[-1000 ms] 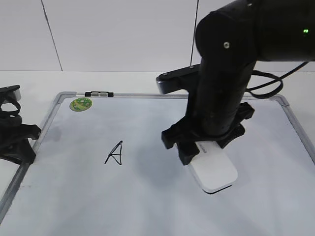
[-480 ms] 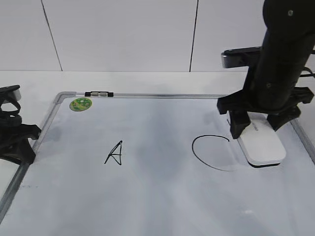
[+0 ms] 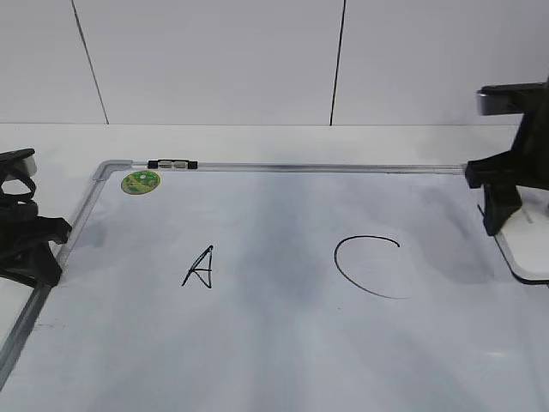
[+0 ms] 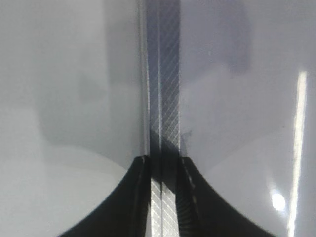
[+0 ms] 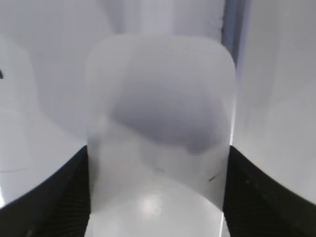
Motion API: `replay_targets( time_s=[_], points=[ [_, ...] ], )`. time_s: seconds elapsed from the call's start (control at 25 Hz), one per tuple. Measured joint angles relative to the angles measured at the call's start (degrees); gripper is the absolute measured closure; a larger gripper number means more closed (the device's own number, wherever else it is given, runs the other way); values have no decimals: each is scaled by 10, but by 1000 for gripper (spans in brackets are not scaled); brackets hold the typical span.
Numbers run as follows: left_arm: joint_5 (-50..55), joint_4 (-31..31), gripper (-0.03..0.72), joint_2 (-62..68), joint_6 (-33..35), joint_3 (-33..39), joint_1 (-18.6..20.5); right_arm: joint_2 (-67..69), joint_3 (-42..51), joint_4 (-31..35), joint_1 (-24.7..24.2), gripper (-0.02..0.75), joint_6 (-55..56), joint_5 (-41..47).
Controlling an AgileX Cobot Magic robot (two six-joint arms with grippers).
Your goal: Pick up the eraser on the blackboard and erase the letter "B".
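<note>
The blackboard [image 3: 283,343] is a white board in a silver frame lying flat. No letter "B" shows on it; a faint grey smear lies between the black "A" [image 3: 199,268] and the open-curved "C" [image 3: 364,264]. My right gripper [image 3: 515,225] is shut on the white eraser [image 3: 525,253] at the board's right edge, partly out of the exterior view. In the right wrist view the eraser [image 5: 158,123] fills the space between the jaws [image 5: 157,197]. My left gripper [image 3: 34,249] is shut on the board's left frame [image 4: 165,74], one jaw on each side [image 4: 162,168].
A small round green magnet [image 3: 140,181] sits at the board's far left corner. A small black clip [image 3: 172,163] sits on the top frame. A white panelled wall stands behind the table.
My right gripper has carried the eraser from the board's middle to its right edge, uncovering the "C". The left gripper has not moved.
</note>
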Motion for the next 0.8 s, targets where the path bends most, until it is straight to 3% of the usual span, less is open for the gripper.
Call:
replay_targets(
  time_s=[0.2,0.8],
  points=[
    [0,1,582,0,0,0,0,0,25,1,-42,197,-34,-16],
    [-1,1,582,0,0,0,0,54,29,-2,-43,197,-40,-66]
  ],
)
